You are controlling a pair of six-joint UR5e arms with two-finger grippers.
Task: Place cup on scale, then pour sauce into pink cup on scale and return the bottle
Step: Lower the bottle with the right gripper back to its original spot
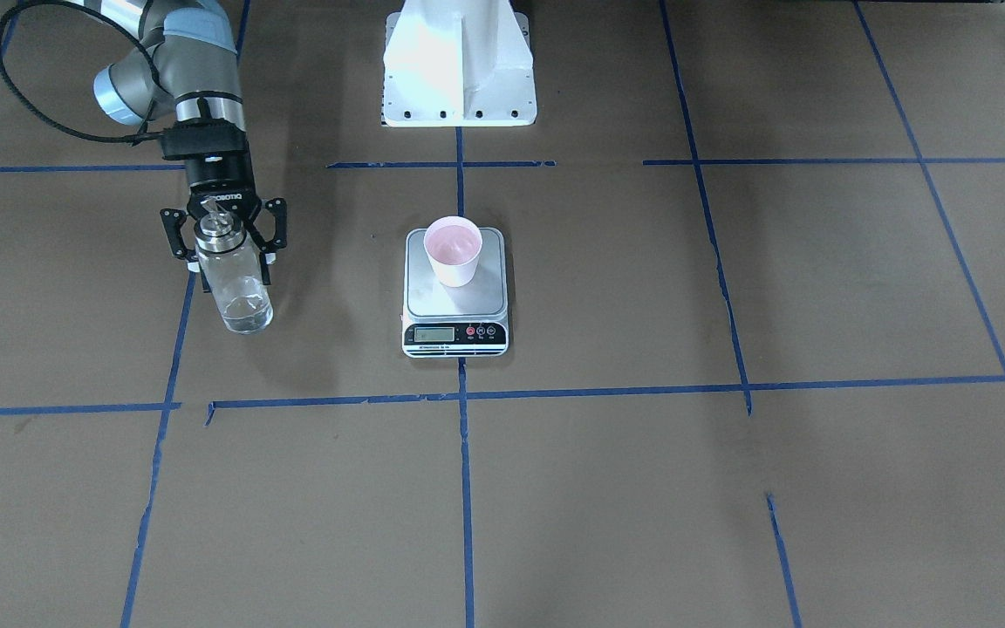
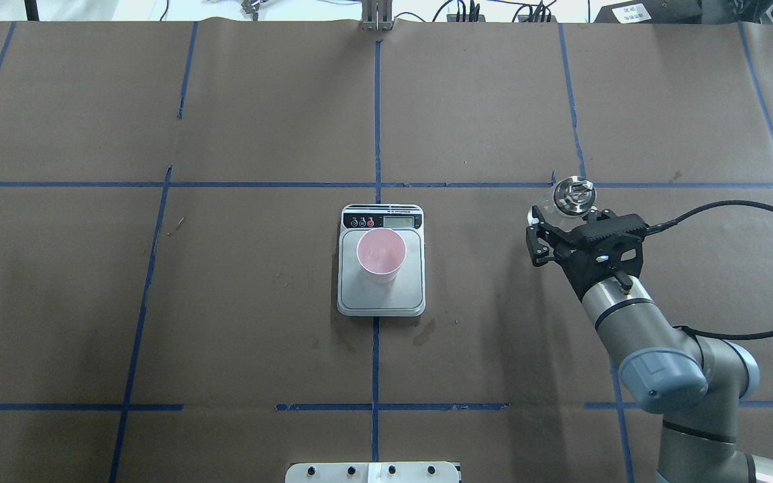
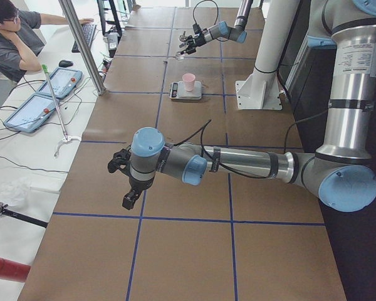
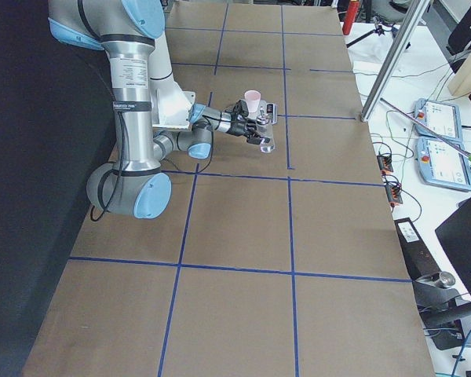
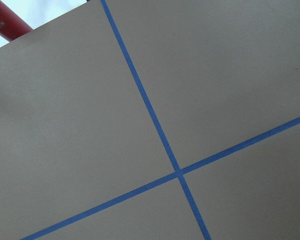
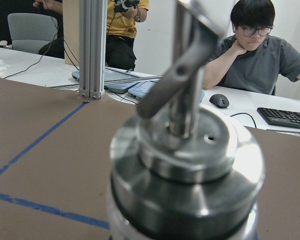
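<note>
The cup stood upright on the scale, toward the platform's far edge from the display, in the middle of the bench. Well apart from it, on the robot's right, the right hand reached in level and was clasped around the upper body of the bottle, a finger on either side. The bottle was upright, its silver cap and spout on top. Its base was held up off the bench. The left hand hung over bare bench far off; it was open and empty.
</note>
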